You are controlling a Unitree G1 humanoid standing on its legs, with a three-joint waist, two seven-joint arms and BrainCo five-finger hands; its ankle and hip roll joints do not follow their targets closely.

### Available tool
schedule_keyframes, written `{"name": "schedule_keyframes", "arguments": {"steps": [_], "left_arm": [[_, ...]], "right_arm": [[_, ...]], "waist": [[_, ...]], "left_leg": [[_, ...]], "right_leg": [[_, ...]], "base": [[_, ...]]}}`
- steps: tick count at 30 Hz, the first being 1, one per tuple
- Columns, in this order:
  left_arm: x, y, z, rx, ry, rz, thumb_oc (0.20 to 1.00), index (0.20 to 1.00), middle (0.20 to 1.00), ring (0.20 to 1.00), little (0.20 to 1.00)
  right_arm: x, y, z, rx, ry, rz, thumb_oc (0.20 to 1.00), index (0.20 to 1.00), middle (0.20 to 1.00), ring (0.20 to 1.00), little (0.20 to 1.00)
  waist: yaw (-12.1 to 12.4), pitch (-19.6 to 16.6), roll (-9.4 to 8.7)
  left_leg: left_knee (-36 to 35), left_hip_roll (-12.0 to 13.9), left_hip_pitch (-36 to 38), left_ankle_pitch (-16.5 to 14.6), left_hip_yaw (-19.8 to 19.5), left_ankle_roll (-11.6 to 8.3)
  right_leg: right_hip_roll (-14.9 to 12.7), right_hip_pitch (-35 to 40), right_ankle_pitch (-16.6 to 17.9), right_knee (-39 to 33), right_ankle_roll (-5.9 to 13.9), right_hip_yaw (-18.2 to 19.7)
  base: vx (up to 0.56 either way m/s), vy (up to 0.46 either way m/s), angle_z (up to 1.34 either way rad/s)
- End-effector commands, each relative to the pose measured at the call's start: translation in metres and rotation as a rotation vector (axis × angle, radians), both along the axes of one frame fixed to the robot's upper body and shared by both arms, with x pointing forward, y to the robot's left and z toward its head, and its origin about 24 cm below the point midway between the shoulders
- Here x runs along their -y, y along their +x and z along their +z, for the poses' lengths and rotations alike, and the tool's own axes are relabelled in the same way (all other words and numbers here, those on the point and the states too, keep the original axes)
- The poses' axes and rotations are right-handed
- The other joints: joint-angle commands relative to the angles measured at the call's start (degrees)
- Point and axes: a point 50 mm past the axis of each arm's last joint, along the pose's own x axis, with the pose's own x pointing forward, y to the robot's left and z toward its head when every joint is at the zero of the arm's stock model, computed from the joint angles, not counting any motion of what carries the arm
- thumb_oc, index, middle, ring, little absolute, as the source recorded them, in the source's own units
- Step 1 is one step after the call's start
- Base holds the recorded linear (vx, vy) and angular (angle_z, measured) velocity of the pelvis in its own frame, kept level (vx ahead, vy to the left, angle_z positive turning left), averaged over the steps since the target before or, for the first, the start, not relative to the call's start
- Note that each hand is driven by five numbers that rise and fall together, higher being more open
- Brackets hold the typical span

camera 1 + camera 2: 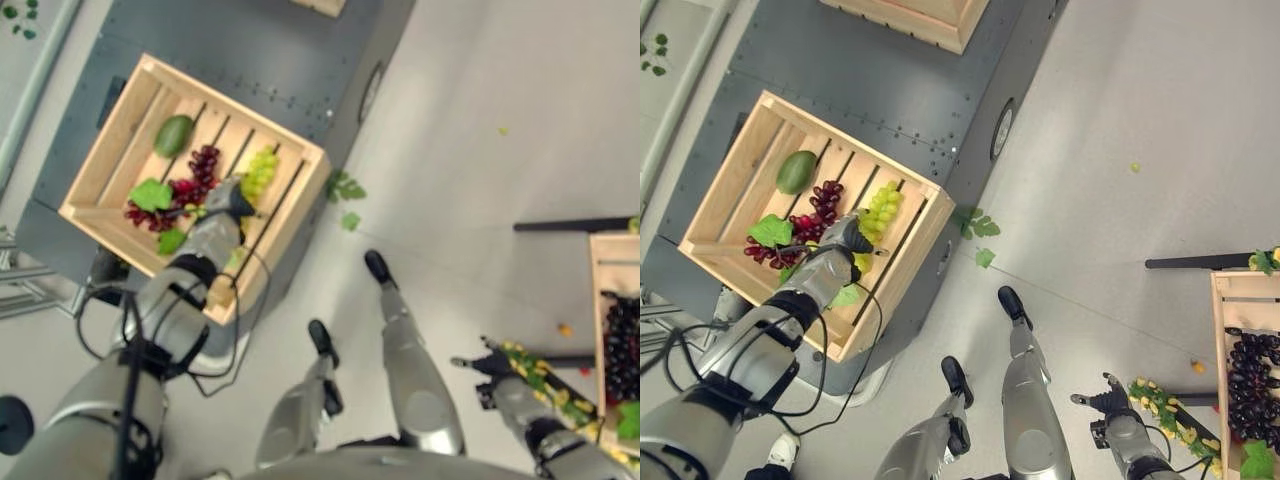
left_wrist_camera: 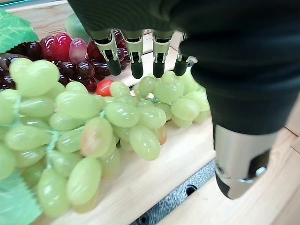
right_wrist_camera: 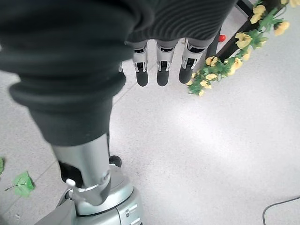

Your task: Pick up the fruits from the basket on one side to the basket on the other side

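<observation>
The left hand point(image 1: 228, 200) hangs over the wooden crate point(image 1: 105, 135) on the grey desk point(image 1: 890, 80), poised directly above the bunch of green grapes point(image 2: 93, 126). In the left wrist view its fingers point(image 2: 136, 56) point straight down, uncurled, with the thumb point(image 2: 236, 159) set well apart on the other side of the bunch; nothing is held. The grapes lie well below the fingertips, so the hand is still too high to close on them.

The bunch's long axis runs along the crate's slats, from the hand toward the crate's far rim, and the finger row runs along that axis, beside the bunch. Red grapes point(image 1: 200, 165) lie just beside, beyond the fingers, and a green mango point(image 1: 173, 134) lies farther off toward the far corner.

The left hand is plainly the nearer one. The right hand point(image 1: 1102, 404) hangs low over the floor with fingers straight and empty, near the second crate point(image 1: 1222, 340) holding dark grapes point(image 1: 1250, 385).
</observation>
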Motion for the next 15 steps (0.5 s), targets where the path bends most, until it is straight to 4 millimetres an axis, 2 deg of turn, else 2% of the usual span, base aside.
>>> {"name": "schedule_keyframes", "arguments": {"steps": [1, 6, 12, 15], "left_arm": [[-0.036, -0.004, 0.011, 0.029, -0.061, 0.16, 1.0, 1.0, 1.0, 1.0, 1.0], [-0.043, -0.005, 0.017, 0.071, -0.079, 0.195, 1.0, 1.0, 1.0, 1.0, 1.0], [-0.063, -0.01, 0.026, 0.13, -0.099, 0.27, 1.0, 1.0, 1.0, 1.0, 1.0], [-0.063, -0.01, 0.026, 0.131, -0.093, 0.273, 1.0, 1.0, 1.0, 1.0, 1.0]], "right_arm": [[-0.005, -0.012, -0.006, -0.003, -0.001, 0.007, 1.0, 1.0, 1.0, 1.0, 1.0], [-0.01, -0.015, -0.008, 0.0, 0.011, 0.01, 1.0, 1.0, 1.0, 1.0, 1.0], [-0.017, -0.004, -0.005, 0.044, 0.019, 0.028, 1.0, 1.0, 1.0, 1.0, 1.0], [-0.019, -0.002, -0.004, 0.056, 0.024, 0.027, 1.0, 1.0, 1.0, 1.0, 1.0]], "waist": [[-1.0, -0.2, -3.39], [-0.8, -0.2, -3.84], [-0.5, 0.0, -5.08], [-0.6, 0.1, -5.43]], "left_leg": [[1.2, -2.0, -5.6, 1.4, -2.2, 1.24], [1.5, -2.0, -6.1, 1.3, -2.4, 1.11], [2.0, -1.8, -7.8, 1.4, -2.8, 0.9], [2.1, -1.6, -8.2, 1.6, -3.0, 0.84]], "right_leg": [[0.5, 2.1, -5.8, 0.5, 5.01, -2.2], [0.6, 1.8, -5.7, 0.6, 4.87, -2.2], [0.8, 0.6, -5.6, 0.8, 4.6, -2.5], [0.8, 0.3, -5.6, 0.8, 4.5, -2.7]], "base": [[0.0, -0.034, -0.09], [0.01, -0.02, -0.02], [0.0, 0.0, 0.0], [0.0, -0.012, -0.01]]}}
